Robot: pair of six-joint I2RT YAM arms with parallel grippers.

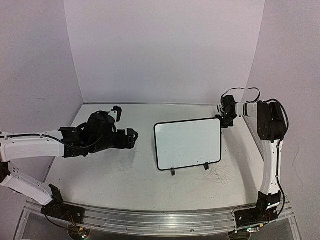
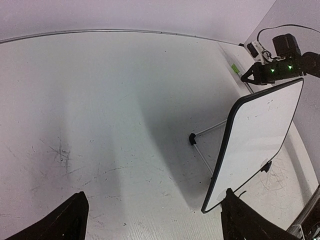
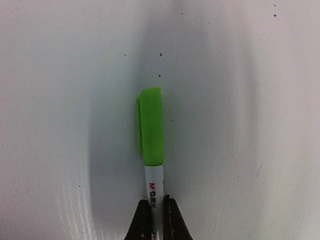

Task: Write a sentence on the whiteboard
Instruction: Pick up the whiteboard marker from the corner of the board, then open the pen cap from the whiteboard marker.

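Locate the small rectangular glossy whiteboard (image 1: 187, 144) with its thin black frame. It stands propped at a tilt on two black clip feet (image 1: 173, 171), near the middle of the scuffed white tabletop (image 1: 125, 175). Its face shows plain white.

At the whiteboard's far right corner you find the right gripper (image 3: 156, 202). Its fingers are clamped on the white barrel of a marker pen (image 3: 156, 180), and the lime-green cap (image 3: 151, 130) is fitted.

To the whiteboard's left, well apart from it, the left gripper (image 1: 131, 137) has its fingers spread wide.

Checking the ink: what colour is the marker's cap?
Cap is lime green, clearest in right wrist view.
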